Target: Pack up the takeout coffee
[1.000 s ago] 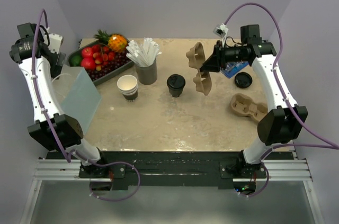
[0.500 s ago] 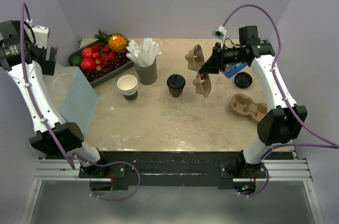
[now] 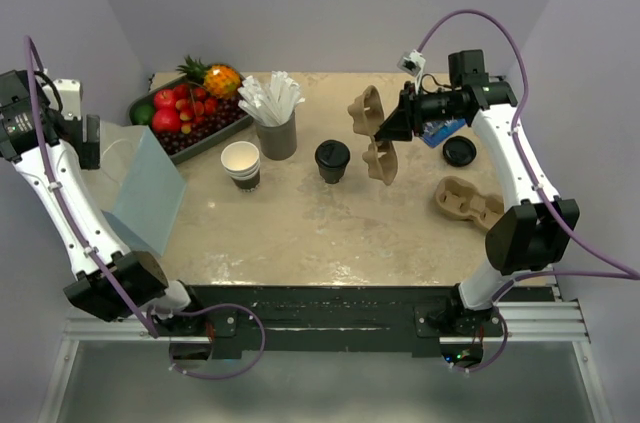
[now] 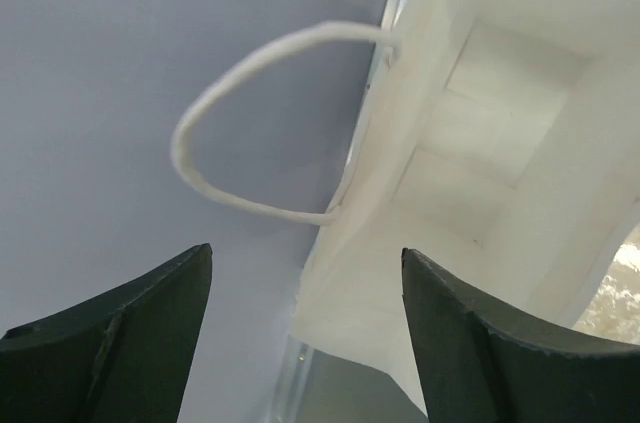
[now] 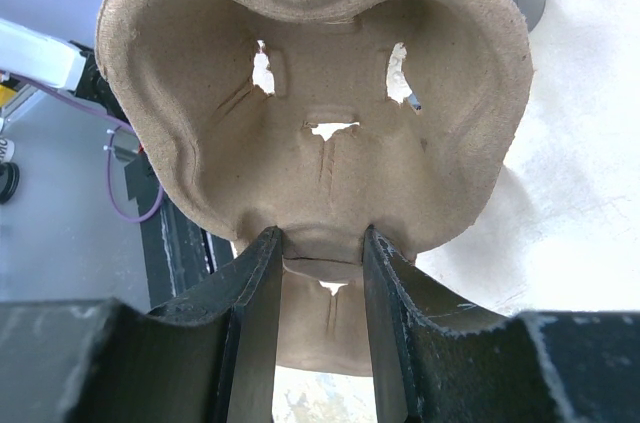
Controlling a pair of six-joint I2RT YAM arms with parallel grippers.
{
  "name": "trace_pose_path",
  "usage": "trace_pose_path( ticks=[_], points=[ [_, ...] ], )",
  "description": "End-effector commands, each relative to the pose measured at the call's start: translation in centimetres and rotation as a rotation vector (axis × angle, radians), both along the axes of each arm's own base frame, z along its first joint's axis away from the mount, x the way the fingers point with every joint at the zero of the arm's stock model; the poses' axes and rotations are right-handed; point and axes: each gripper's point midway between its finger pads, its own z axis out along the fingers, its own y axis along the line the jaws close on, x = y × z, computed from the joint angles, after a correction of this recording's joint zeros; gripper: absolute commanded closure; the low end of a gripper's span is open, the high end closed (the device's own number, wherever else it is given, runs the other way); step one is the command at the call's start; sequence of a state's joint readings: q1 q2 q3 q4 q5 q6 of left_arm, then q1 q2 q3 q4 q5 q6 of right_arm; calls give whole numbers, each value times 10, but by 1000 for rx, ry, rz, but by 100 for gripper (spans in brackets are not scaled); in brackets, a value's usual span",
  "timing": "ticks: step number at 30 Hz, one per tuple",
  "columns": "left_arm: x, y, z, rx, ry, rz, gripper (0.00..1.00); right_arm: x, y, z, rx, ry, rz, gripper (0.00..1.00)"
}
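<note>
The takeout coffee, a dark brown cup with a black lid, stands upright in the middle of the table. My right gripper is shut on a brown moulded cup carrier and holds it on edge in the air, just right of the coffee. In the right wrist view the fingers pinch the carrier's middle waist. My left gripper is open and empty, raised at the far left over the open white paper bag. The left wrist view looks past the gripper into the bag and at its cord handle.
A lidless stack of cups and a grey cup of white sticks stand left of the coffee. A fruit tray sits at the back left. A second carrier, a loose black lid and a blue item lie on the right.
My left wrist has swung outward to the left and risen slightly beside the bag. My right gripper has held the carrier almost still.
</note>
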State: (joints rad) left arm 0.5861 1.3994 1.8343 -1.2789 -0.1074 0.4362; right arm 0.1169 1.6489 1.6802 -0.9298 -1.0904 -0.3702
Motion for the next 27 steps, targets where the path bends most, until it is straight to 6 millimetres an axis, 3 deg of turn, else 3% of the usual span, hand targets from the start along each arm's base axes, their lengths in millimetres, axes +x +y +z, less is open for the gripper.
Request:
trace_pose_path(
  ticks=[1,7,12,18,21,22,26,27],
  points=[
    [-6,-1,-34,-106,63,34,22,-11,0,18,3,-58,16,100],
    [3,1,-51,-145,81,24,33,-17,0,15,4,-45,18,100],
    [8,-3,-46,-161,66,-7,47,-27,-2,16,3,-53,9,100],
    [7,-13,-40,-171,55,-70,73,-32,-5,17,-15,-61,-22,100],
    [5,-17,-32,-155,31,-101,88,-26,-10,20,-48,-98,-67,100],
    [3,-20,-27,-139,20,-121,100,-25,-10,22,-48,-109,-74,100],
    [0,-29,-4,-108,-51,-153,100,-24,-11,32,-46,-137,-79,100],
    [0,-34,13,-86,-103,-171,100,-24,-11,36,-45,-143,-81,100]
  ],
)
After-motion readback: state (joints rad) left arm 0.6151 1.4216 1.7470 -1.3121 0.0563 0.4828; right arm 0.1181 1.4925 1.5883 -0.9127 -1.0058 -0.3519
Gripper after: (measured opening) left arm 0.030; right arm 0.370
